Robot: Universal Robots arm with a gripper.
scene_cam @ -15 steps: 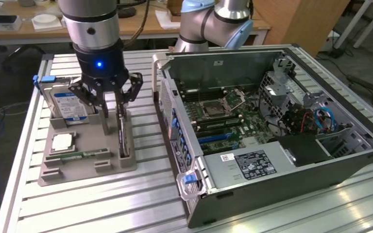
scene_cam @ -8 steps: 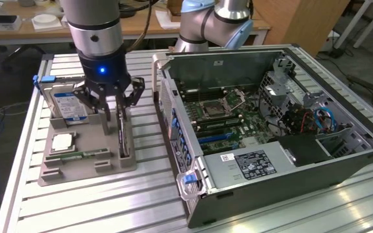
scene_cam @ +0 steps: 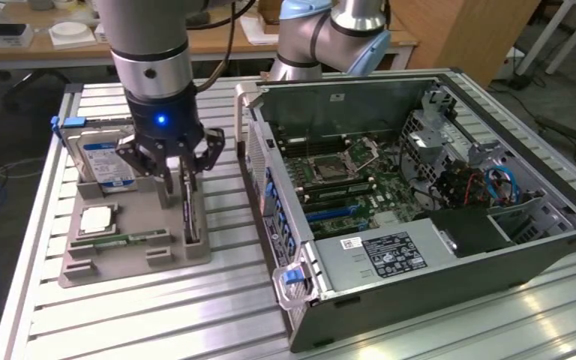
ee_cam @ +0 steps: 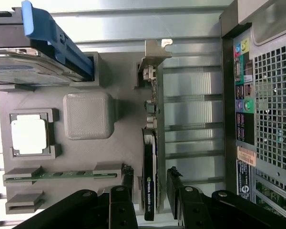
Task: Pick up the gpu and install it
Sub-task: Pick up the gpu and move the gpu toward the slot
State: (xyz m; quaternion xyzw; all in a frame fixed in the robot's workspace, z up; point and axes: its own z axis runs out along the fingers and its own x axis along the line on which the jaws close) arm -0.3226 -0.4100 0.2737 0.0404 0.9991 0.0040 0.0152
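**Inspector:** Exterior view first. State of the gripper?

**Assistant:** The black-fingered gripper (scene_cam: 176,187) is partly open and holds nothing. It is lowered over the grey plastic parts tray (scene_cam: 128,262). Its fingers straddle the gpu (scene_cam: 190,221), a thin black card standing on edge in the tray slot nearest the open black computer case (scene_cam: 418,187). A silver hard drive with a blue label (scene_cam: 106,161) stands at the tray's other side.

**Inspector:** Wrist view?

**Assistant:** It agrees. The gpu (ee_cam: 150,143) sits between the fingers (ee_cam: 123,200), with a gap on each side and no contact. A narrow green memory stick (ee_cam: 62,174) lies in its own slot, well apart
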